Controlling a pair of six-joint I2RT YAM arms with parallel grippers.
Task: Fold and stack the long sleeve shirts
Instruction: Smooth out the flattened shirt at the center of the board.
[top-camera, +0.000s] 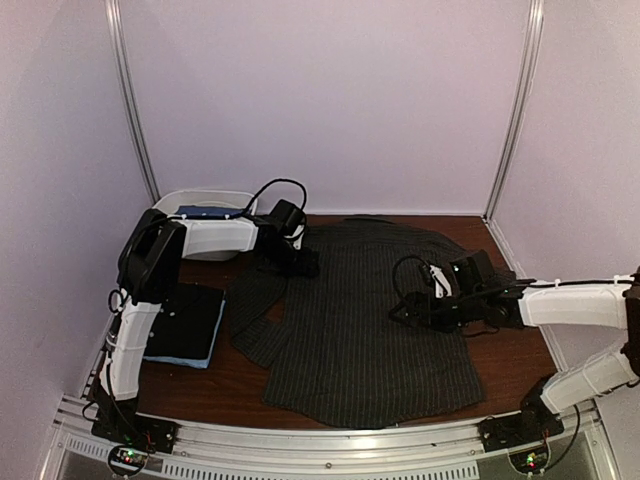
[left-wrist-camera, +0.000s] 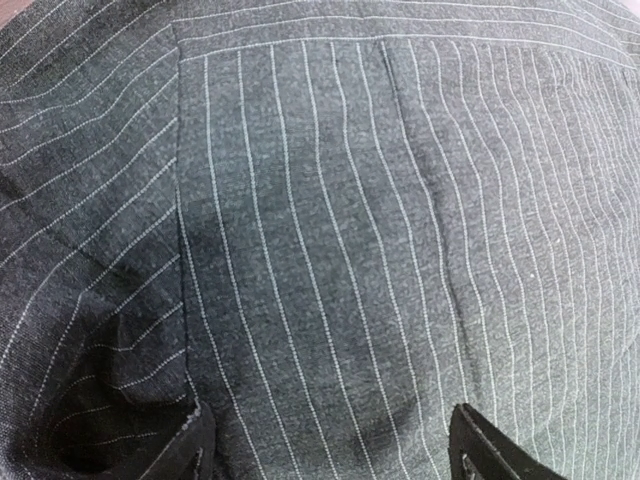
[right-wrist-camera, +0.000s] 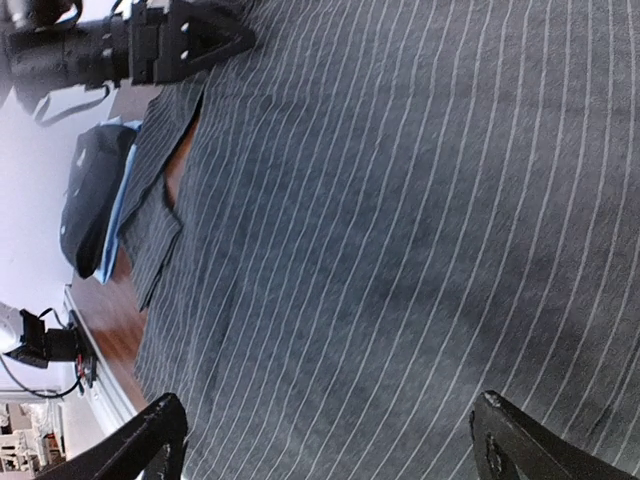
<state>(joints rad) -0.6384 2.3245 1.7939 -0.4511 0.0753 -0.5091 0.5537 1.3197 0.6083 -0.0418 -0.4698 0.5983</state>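
Jaws apart over pinstriped shirt (top-camera: 350, 330)

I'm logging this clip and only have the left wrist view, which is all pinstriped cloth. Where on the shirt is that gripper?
Observer: The left gripper is at the far left part of the charcoal pinstripe shirt, about at its shoulder. The shirt lies spread on the table.
Operator: Where is the other arm?
Observer: The right gripper is over the shirt's right side, jaws open, holding nothing.
Operator: Is anything folded already?
Observer: A folded black shirt lies on a light blue one, to the left of the pinstripe shirt.
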